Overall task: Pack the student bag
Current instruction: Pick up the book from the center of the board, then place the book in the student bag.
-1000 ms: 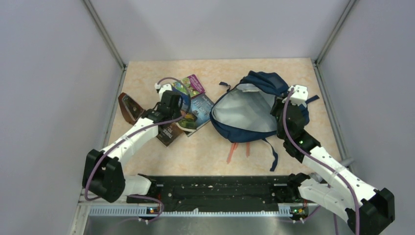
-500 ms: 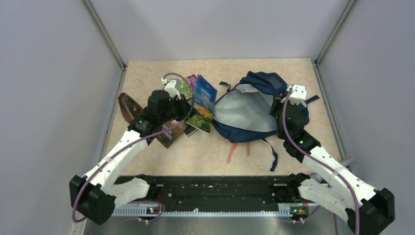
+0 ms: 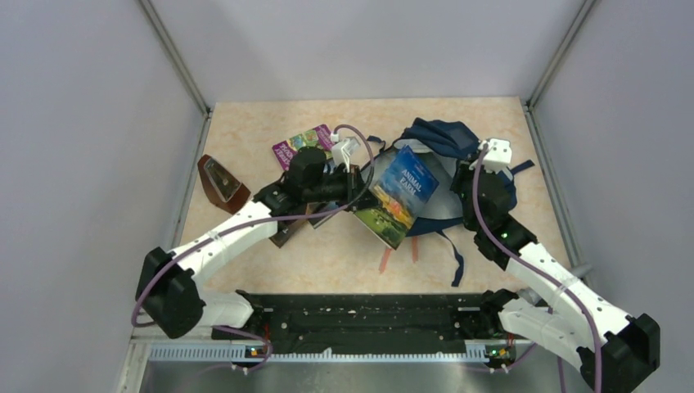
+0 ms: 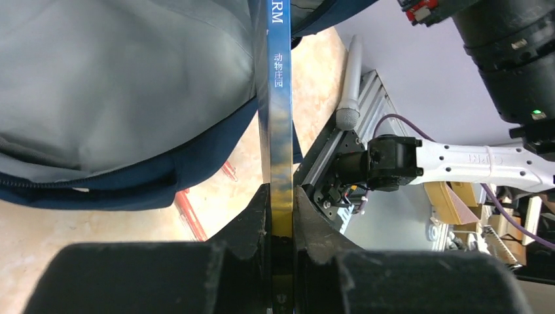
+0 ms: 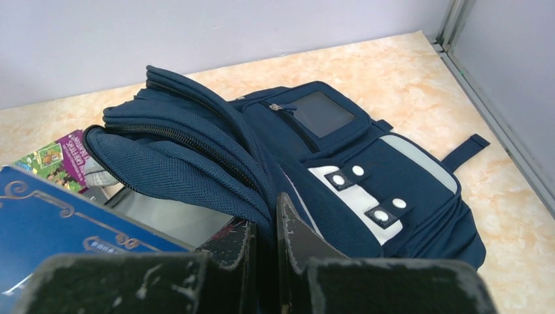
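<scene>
- Student bag [image 3: 442,135], bench [image 3: 270,123] 2 o'clock: my right jaws pinch its open rim.
- Blue book [image 3: 405,184], 12 o'clock: my left jaws grip it, over bag's mouth.

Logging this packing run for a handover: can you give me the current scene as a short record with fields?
left gripper: shut on blue book, held at the bag's opening
right gripper: shut on student bag flap edge
bag state: open, grey lining visible
on table: purple book, brown object
</scene>
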Motion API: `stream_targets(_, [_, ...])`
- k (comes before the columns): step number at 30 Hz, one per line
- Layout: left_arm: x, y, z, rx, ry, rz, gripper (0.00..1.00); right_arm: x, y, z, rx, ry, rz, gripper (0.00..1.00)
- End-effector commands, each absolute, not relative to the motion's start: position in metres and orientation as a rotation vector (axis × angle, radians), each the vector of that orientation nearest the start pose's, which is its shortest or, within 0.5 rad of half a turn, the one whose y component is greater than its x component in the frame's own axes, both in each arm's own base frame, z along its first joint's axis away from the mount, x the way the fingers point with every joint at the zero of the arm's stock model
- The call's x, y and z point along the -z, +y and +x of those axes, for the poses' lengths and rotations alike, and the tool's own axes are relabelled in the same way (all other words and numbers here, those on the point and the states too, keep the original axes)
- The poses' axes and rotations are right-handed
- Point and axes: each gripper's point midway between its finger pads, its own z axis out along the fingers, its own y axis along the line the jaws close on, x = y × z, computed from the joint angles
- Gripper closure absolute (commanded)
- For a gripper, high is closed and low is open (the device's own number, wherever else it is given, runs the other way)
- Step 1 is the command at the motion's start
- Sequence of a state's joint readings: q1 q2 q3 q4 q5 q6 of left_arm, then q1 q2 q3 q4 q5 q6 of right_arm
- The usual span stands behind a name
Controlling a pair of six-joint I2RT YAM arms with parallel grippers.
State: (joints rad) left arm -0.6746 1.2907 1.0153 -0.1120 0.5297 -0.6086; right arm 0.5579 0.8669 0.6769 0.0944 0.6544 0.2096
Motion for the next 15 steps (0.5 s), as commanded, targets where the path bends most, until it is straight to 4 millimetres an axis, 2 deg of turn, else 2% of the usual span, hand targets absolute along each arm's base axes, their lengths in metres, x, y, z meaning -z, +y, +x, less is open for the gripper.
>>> stream_targets(1, [-0.264, -0.346, 0.245, 1.423, 1.999, 0.475, 1.0, -0.331, 0.077, 0.323, -0.126, 1.469, 0.304, 1.0])
stream_targets(6, [-0.2, -0.362, 0.264, 1.381, 2.185, 0.455, 1.0, -0.333, 0.08, 0.324, -0.144, 1.466, 0.293, 1.0])
stream_targets(10, [-0.17, -0.37, 0.281, 1.308, 2.266, 0.486, 1.0, -0.333, 0.082, 0.323, -0.154, 1.468, 0.279, 1.0])
stream_targets(15, [-0.147, -0.373, 0.312, 1.172, 2.321, 0.461, 1.0, -0.332, 0.081, 0.321, -0.154, 1.466, 0.282, 1.0])
